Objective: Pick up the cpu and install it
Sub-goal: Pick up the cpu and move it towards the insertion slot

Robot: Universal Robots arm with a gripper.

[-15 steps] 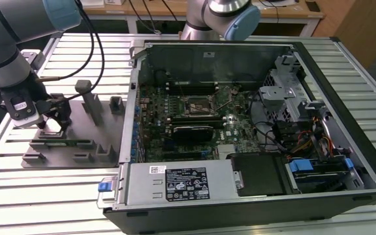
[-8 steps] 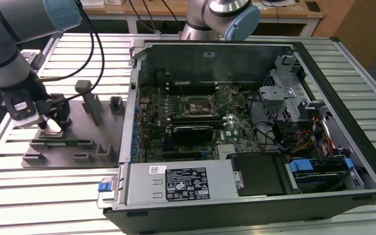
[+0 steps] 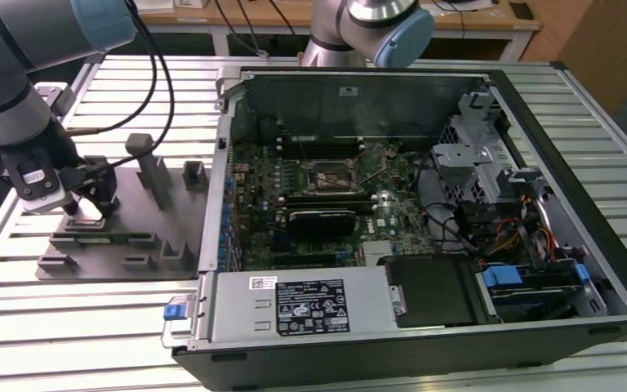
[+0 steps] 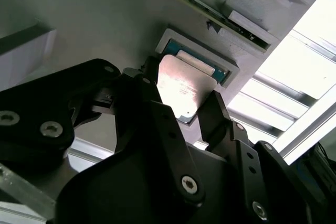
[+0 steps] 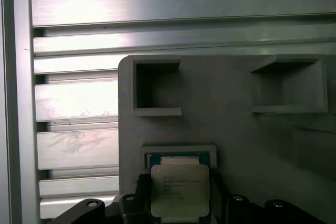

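The cpu point(image 5: 180, 184) is a small square chip with a silver top plate, lying in a shallow square pocket of the grey fixture point(image 3: 140, 245) at the exterior view's left. My gripper point(image 3: 87, 214) is lowered onto that pocket. In the second wrist view its black fingers point(image 4: 149, 85) press against two opposite edges of the cpu point(image 4: 184, 85), so the gripper point(image 4: 182, 92) is shut on it. In the first wrist view the gripper point(image 5: 180, 195) straddles the chip, and the picture's bottom border cuts off the chip's near end.
An open computer case point(image 3: 607, 269) stands at the exterior view's right, with the motherboard and its cpu socket point(image 3: 325, 175) inside. Upright posts point(image 3: 148, 167) rise from the fixture beside my gripper. A second arm point(image 3: 374, 24) stands behind the case. The table is ribbed aluminium point(image 5: 73, 103).
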